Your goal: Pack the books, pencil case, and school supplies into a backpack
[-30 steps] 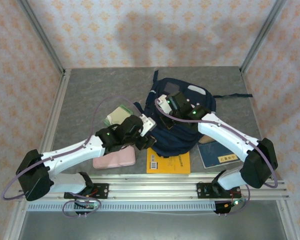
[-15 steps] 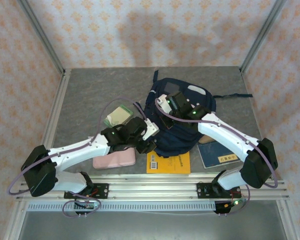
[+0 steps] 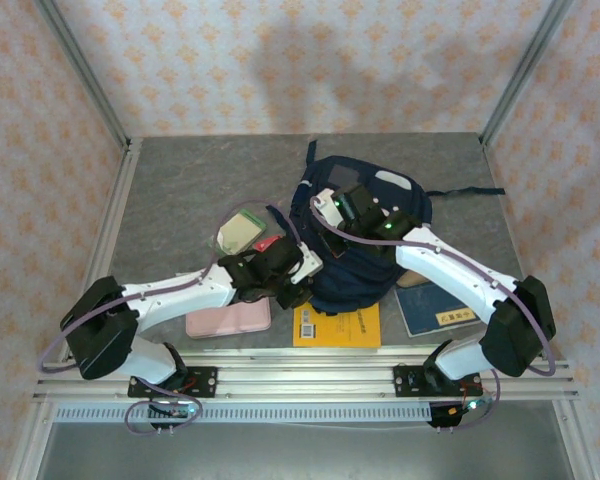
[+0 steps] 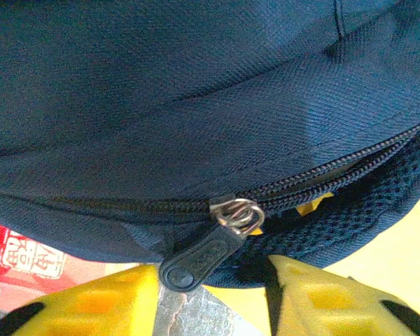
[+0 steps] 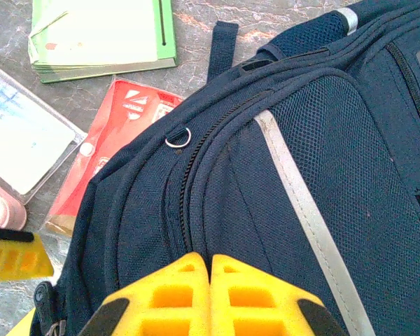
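L gripper pads apart astride oblong zip pull; R gripper clenched, mesh backpack.

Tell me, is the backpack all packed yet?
Not yet. Nothing looks packed: the orange-yellow book, a navy book, the pink pencil case, the green-edged packet and the red packet lie on the table beside the backpack. In hand: the left gripper is open around the zipper pull, zip partly open; the right gripper is shut against the bag. Left: finish unzipping, then load everything.
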Robot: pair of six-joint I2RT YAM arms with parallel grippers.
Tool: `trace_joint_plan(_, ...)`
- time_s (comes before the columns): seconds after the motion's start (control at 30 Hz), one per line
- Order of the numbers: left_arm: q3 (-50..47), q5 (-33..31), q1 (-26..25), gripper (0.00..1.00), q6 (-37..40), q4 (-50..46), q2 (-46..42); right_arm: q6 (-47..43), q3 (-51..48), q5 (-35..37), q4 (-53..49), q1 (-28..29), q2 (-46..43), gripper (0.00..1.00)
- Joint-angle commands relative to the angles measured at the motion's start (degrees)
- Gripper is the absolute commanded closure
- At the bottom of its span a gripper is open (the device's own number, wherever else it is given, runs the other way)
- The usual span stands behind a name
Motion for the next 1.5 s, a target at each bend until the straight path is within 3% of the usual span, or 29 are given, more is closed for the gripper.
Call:
trace_joint_plan(0.0, 1.79, -1.23, -0.3, 0.67, -0.34, 1.82, 1.12, 1.5, 0.08, -1.13, 4.34, -0.17, -2.15, 1.0)
trace_joint_plan(0.2, 1.54, -3.13, -0.32, 1.0, 0.48, 0.57, -1.79, 1.76, -0.61, -1.01, 4.78, -0.11, -2.15, 1.0)
trace_joint_plan(0.33, 1.01, -2.64, -0.34, 1.0, 0.36, -0.2, -4.94, 2.26, -1.54, 1.26, 5.21, -0.17, -2.65, 1.0)
trace_joint_plan(0.47, 0.73, -1.09, -0.26, 1.0, -0.95, -0.11, -6.07, 5.5, -2.56, 8.14, 5.96, -0.17, -4.4, 1.0)
trace_joint_plan(0.5, 0.66, -0.66, -0.28, 1.0, -1.28, -0.08, -6.12, 6.81, -3.05, 9.24, 6.3, -0.17, -5.29, 0.93)
trace_joint_plan(0.57, 0.41, 0.35, -0.32, 1.0, -2.08, 0.64, -6.24, 9.59, -4.12, 10.38, 5.98, -0.2, -7.59, 0.66)
trace_joint_plan(0.63, 0.07, 0.64, -0.29, 1.0, -2.47, 1.27, -6.07, 12.32, -5.43, 10.97, 4.83, -0.17, -10.07, 0.53)
trace_joint_plan(0.9, 0.85, 4.75, -0.32, 1.0, -4.13, 2.13, -3.58, 23.04, -12.67, 1.87, -1.84, -0.17, -19.3, 0.52)
trace_joint_plan(1.03, 0.23, 5.83, -0.28, 1.0, -5.62, 3.62, -3.61, 32.04, -17.97, 0.62, -2.69, -0.18, -21.24, 0.42)
trace_joint_plan(1.17, -0.66, 6.18, -0.25, 1.0, -7.84, 4.67, -3.62, 47.79, -20.42, 2.65, -3.85, -0.17, -21.25, 0.4)
trace_joint_plan(1.37, -2.41, 6.26, -0.08, 1.0, -10.97, 7.14, -3.86, 75.13, -21.25, 12.76, -16.96, -0.17, -23.37, 0.58)
trace_joint_plan(1.47, -2.61, 6.4, -0.09, 1.0, -11.84, 7.77, -3.6, 85.06, -23.85, 15.56, -20.3, -0.2, -27.68, 0.59)
